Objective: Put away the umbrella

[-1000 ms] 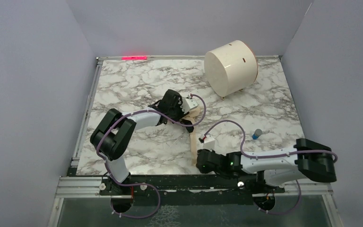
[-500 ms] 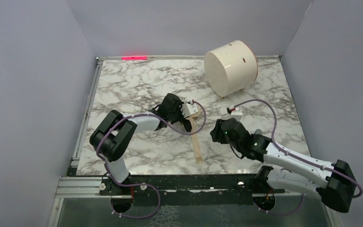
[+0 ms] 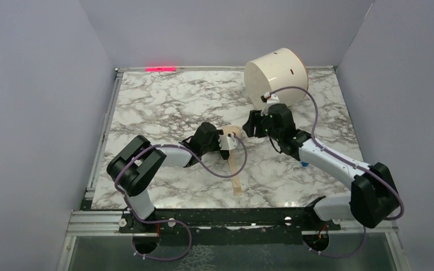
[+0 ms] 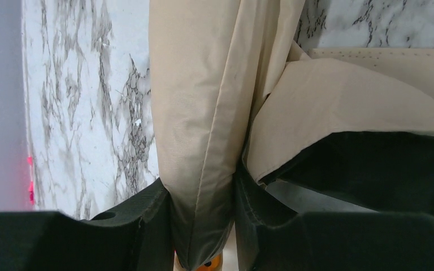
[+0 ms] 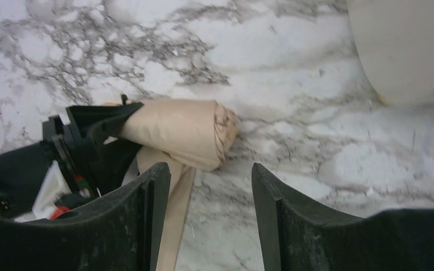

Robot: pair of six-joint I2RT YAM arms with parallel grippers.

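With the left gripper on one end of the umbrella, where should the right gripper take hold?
Probably the free rolled end of the umbrella: a compact roll lying flat, clear of the left gripper. Bring the right gripper down from above, jaws straddling its width.

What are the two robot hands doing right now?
Left gripper: closed on the umbrella, pinching its beige fabric.
Right gripper: open, holding nothing, near the umbrella's rolled end.
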